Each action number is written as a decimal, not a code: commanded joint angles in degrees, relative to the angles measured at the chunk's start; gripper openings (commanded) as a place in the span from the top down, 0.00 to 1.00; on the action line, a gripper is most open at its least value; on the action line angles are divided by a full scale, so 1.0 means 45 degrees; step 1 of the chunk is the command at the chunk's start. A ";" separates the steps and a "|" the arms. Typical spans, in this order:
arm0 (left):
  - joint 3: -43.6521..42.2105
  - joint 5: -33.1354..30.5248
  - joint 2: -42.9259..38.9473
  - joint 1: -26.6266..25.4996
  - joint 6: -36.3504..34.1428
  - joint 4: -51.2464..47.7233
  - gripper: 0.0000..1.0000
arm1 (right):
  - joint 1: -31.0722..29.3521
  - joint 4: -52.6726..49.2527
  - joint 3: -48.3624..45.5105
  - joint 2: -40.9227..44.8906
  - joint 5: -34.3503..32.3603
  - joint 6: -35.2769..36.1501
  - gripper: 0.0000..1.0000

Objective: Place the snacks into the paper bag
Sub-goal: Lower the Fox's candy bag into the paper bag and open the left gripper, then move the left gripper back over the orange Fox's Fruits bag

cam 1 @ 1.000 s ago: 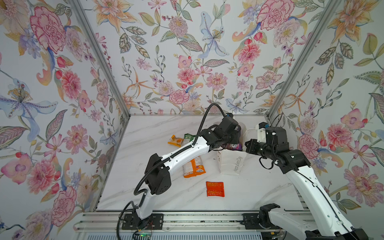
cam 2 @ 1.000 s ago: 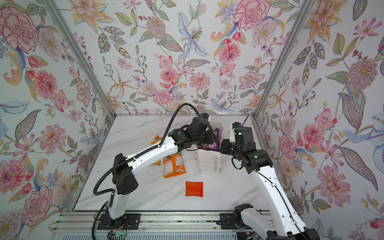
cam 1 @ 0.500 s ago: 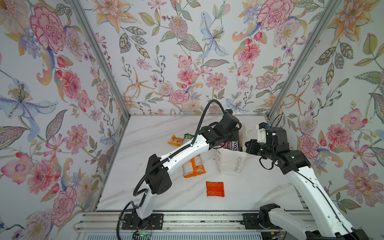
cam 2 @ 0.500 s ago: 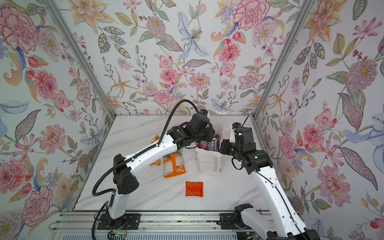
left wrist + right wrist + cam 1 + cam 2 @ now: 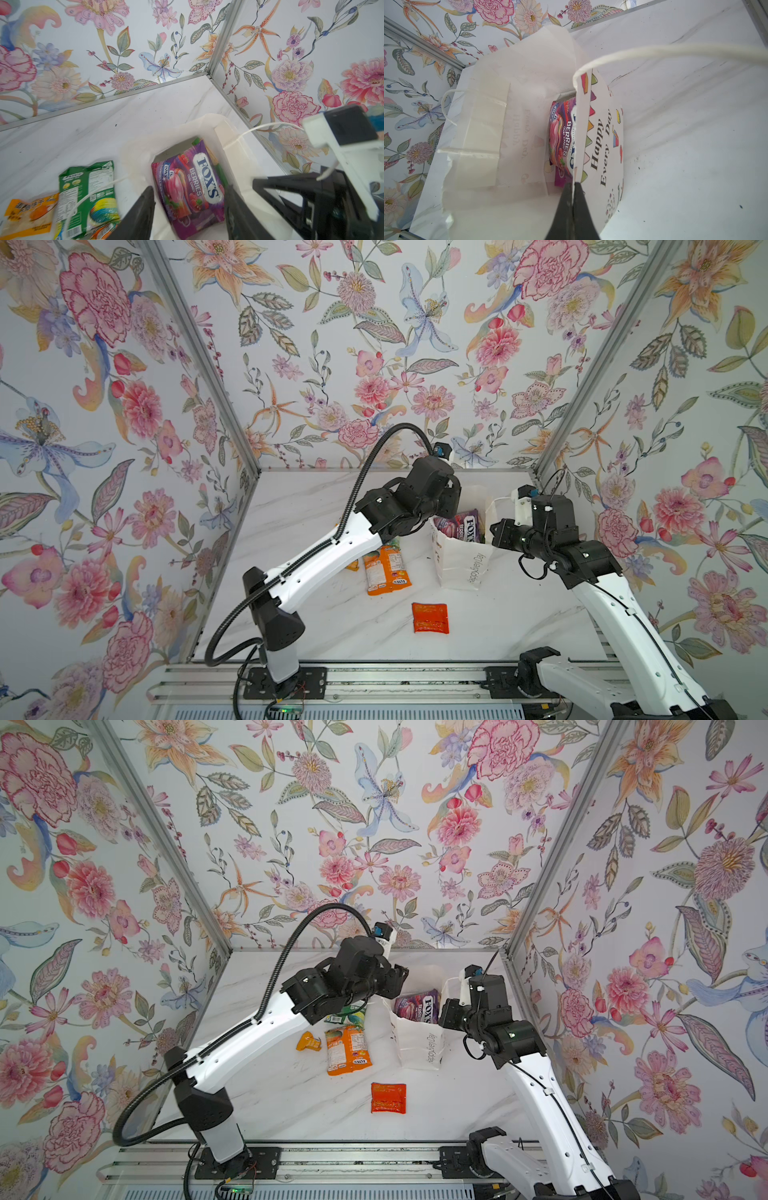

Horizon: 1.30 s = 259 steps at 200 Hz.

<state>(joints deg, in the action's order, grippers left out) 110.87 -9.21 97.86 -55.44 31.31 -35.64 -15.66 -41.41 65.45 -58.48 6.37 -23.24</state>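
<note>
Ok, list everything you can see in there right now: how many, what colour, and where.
paper bag: one, white with grey lettering, standing right of the table's middle
purple sweets packet: one, purple, inside the bag, seen through the open mouth
orange sweets packet: one, orange, flat on the table left of the bag
green packet: one, green, behind the orange packet, partly under the left arm
orange sachet: one, small, yellow-orange, left of the orange packet
red sachet: one, red-orange, alone near the table's front
table: one, white marble
walls: three, floral, around the table
left claw: one, black, open above the bag's mouth
right claw: one, black, shut on the bag's rim
</note>
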 commanded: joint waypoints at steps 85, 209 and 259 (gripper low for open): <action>-0.9343 -0.3643 -0.6729 0.0390 -0.1489 0.0630 0.29 | 0.0179 0.0236 0.0053 0.0163 -0.0346 0.0175 1.00; -1.1397 -0.3127 -0.3164 0.0699 -0.1185 0.0906 0.14 | 0.0266 0.0237 -0.0132 0.0322 -0.0255 0.0184 1.00; -1.1960 -0.2266 -0.2278 0.0694 -0.1185 0.1714 0.09 | 0.0297 0.0236 -0.0094 0.0230 -0.0225 0.0205 1.00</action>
<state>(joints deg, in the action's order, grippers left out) 57.76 -22.41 85.12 -52.86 26.13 -30.17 -14.59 -41.76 65.12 -58.33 5.54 -23.20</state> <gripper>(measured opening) 0.899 0.047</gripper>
